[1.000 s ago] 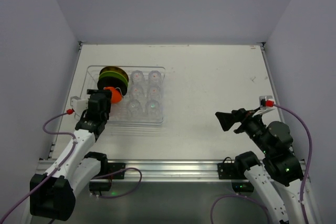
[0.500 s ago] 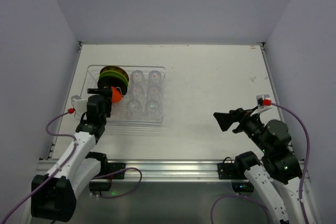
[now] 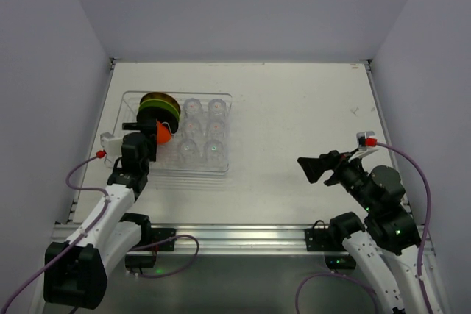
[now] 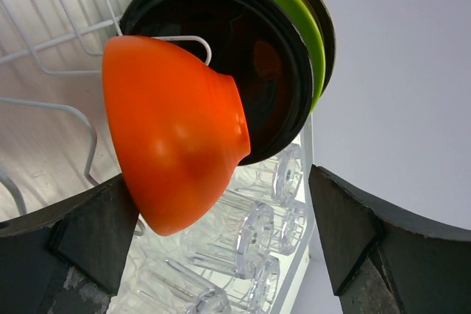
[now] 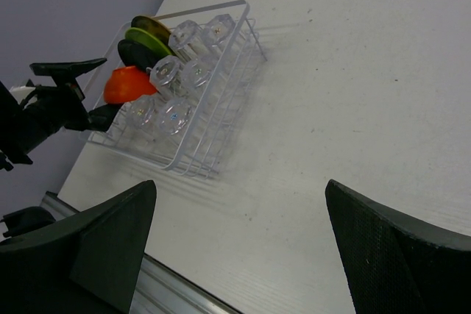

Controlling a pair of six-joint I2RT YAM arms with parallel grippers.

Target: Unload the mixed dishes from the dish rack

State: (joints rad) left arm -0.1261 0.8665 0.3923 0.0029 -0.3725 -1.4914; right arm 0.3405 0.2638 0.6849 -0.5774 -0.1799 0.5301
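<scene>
Dish rack [image 3: 176, 170] sits on the left half of the white table [image 3: 309, 101] in your top camera, its longer side running left to right and its frame pale and see-through. Round plates [image 3: 160, 103] stand on edge in its far-left part. Six clear glasses [image 3: 204, 129] fill the right part in two columns of three, and the glossy orange bowl [image 3: 165, 134] lies on its side just in front of the plates. Your left gripper [image 3: 147, 133] reaches over the rack's near-left corner with its jaws spread wide to either side of the bowl. Your right gripper [image 3: 305, 169] hangs over the table well to the right of the rack, pointing left. From the left wrist, the bowl's narrow foot points at the black plate [image 4: 272, 64] and lies close against it, its mouth turned the other way. Behind come a lime-green plate [image 4: 298, 16] and a dark-rimmed plate [image 4: 324, 31], all smooth and shiny. The matte black fingers [image 4: 73, 233] flank the bowl without clamping it: one is just beside its rim, though you cannot tell whether it touches, and the other is well apart. Thin white wires of the rack and the thick, faceted bases of the glasses show around the bowl. From the right wrist, the rack's wires form a shallow open basket and the glasses tip their bases upward. That gripper's finely textured fingers [image 5: 390, 248] stand far apart, holding nothing.
</scene>
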